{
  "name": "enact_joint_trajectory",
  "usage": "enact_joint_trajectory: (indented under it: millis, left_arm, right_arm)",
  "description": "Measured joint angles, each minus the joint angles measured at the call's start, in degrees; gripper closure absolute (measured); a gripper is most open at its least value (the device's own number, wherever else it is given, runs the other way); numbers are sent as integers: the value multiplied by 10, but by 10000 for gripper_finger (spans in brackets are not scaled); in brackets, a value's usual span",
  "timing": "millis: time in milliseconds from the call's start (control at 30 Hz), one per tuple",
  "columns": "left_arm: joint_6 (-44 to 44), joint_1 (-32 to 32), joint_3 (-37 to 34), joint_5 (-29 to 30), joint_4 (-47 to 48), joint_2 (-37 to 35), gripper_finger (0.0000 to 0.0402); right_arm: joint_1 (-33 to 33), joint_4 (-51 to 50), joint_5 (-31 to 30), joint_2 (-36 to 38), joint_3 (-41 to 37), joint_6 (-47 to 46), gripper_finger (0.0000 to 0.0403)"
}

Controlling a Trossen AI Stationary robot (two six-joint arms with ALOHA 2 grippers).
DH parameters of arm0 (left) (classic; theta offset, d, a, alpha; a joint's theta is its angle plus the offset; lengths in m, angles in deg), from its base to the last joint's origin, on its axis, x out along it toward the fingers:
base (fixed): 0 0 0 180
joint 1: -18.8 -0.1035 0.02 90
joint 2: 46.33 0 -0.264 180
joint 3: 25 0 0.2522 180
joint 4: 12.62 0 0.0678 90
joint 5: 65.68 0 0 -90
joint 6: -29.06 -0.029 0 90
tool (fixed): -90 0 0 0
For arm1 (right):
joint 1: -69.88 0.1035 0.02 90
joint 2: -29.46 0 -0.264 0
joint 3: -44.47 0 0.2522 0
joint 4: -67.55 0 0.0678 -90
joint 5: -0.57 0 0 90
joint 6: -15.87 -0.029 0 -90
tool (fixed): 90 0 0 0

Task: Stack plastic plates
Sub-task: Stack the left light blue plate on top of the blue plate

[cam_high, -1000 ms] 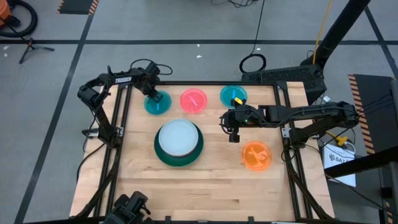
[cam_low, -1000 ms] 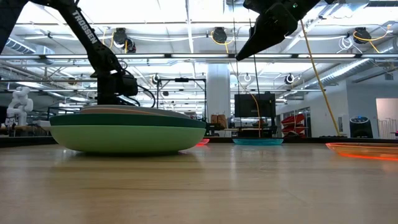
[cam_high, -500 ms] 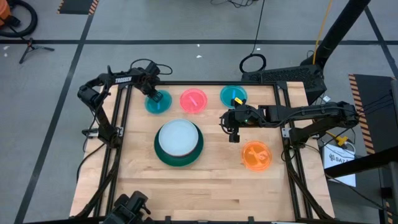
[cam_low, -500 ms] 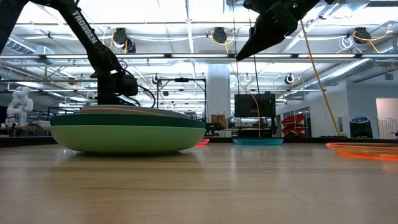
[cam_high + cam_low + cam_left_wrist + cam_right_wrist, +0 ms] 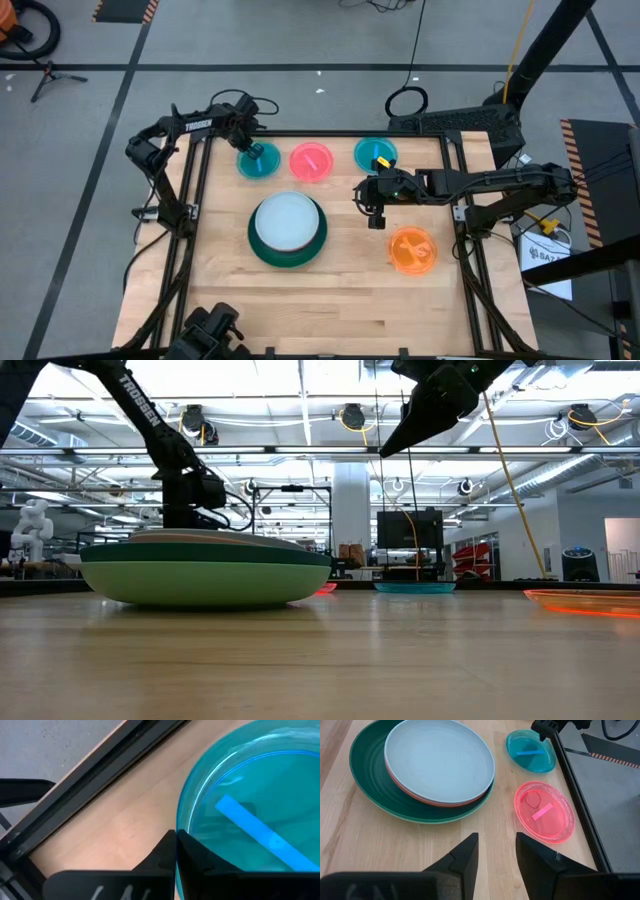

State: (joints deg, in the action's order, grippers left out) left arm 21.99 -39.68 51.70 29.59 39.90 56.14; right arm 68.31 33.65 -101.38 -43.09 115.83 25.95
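Left pincer (image 5: 251, 150) at the far left of the counter (image 5: 330, 300), fingers pinched together on the rim of a small cyan plate (image 5: 250, 820). Plate looks thin, light, stiff and slick; the rim is the only real purchase. Right pincer (image 5: 495, 852) hovers narrowly parted, empty, right of the stack (image 5: 288, 230). Hot pink plate (image 5: 311, 162), second cyan plate (image 5: 375, 154) and orange plate (image 5: 412, 250) lie apart.

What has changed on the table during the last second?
The left gripper has shifted the small cyan plate slightly toward the hot pink plate, its fingers closed on the rim. The right gripper, the plate stack, the other cyan plate and the orange plate stayed put.
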Motion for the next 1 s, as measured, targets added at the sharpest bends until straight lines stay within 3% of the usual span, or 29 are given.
enact_joint_trajectory:
  millis: [633,1000]
  left_arm:
    - [3,1,165,13,151,-1,394]
    - [-4,39,251,22,225,-1,394]
  right_arm:
    - [0,0,0,0,0,0,280]
    - [0,-1,0,0,0,0,280]
